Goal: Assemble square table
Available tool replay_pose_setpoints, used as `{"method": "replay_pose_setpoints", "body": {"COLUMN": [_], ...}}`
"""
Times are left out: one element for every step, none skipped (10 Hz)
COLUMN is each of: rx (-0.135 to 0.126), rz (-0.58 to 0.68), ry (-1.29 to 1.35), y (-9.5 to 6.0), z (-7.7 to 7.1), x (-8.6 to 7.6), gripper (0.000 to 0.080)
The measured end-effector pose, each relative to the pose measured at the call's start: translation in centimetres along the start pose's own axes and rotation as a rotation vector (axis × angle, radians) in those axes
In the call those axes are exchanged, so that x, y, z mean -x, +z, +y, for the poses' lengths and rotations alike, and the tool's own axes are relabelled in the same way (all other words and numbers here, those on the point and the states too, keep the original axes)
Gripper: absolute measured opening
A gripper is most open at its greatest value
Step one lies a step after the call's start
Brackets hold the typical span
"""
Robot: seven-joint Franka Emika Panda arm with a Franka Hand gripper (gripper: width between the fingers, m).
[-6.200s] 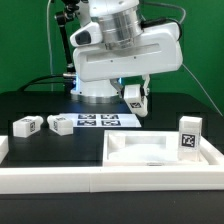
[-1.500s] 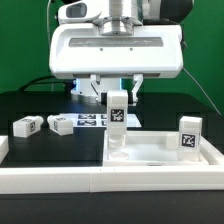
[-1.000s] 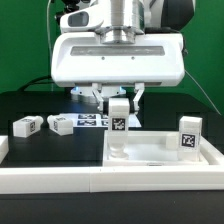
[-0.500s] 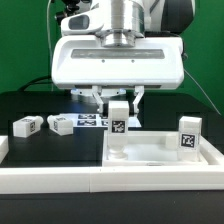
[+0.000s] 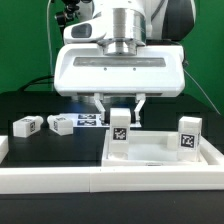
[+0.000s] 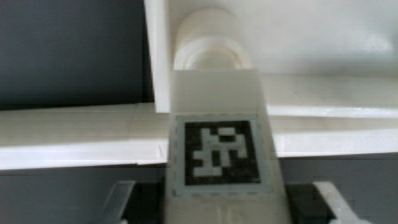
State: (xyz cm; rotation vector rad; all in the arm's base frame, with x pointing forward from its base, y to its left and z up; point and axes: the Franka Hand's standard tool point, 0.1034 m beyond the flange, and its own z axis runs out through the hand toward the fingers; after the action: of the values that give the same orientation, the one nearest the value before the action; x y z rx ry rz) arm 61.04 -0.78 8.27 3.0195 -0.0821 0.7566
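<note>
The white square tabletop (image 5: 165, 152) lies with its raised rim up at the exterior view's right. One tagged leg (image 5: 188, 136) stands upright on its right side. My gripper (image 5: 119, 106) is shut on another white tagged leg (image 5: 120, 131) and holds it upright over the tabletop's near-left corner, its lower end at the slab. In the wrist view the held leg (image 6: 217, 120) fills the middle, tag facing the camera, with the tabletop's rim (image 6: 71, 125) behind it. Two more legs (image 5: 26, 125) (image 5: 61, 125) lie on the black table at the left.
The marker board (image 5: 90, 121) lies flat behind the gripper. A long white border rail (image 5: 100, 180) runs along the front edge, with a short piece at the far left (image 5: 3, 148). The arm's base stands at the back in front of a green wall.
The gripper picked up a leg, carried it forward over the tabletop's left corner and lowered it a little over the last second. The other legs have not moved.
</note>
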Motion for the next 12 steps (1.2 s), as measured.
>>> {"method": "replay_pose_setpoints", "body": {"rx": [0.009,0.013,0.017,0.027,0.034,0.033,0.031,0.03,0.03,0.03,0.03,0.03], "rz": [0.03,0.045,0.06,0.087,0.109,0.111,0.106,0.1,0.099,0.098,0.098,0.098], "ry": [-0.003,-0.005,-0.007,-0.01,-0.012,-0.012,-0.012,-0.011,-0.011,-0.011,-0.011,-0.011], "y": [0.13,0.21,0.27,0.32,0.32,0.32,0.34,0.42,0.43,0.44,0.45,0.46], "z": [0.01,-0.02,-0.02,0.12,0.08,-0.05,-0.05,-0.05,-0.05,-0.05,-0.05,-0.05], "x": [-0.15,-0.21,-0.29,-0.3,-0.2,-0.2,-0.27,-0.16,-0.14,-0.12,-0.11,-0.1], "gripper": [0.029,0.029,0.029,0.029,0.029,0.029,0.029,0.029,0.0398,0.0537,0.0614,0.0642]}}
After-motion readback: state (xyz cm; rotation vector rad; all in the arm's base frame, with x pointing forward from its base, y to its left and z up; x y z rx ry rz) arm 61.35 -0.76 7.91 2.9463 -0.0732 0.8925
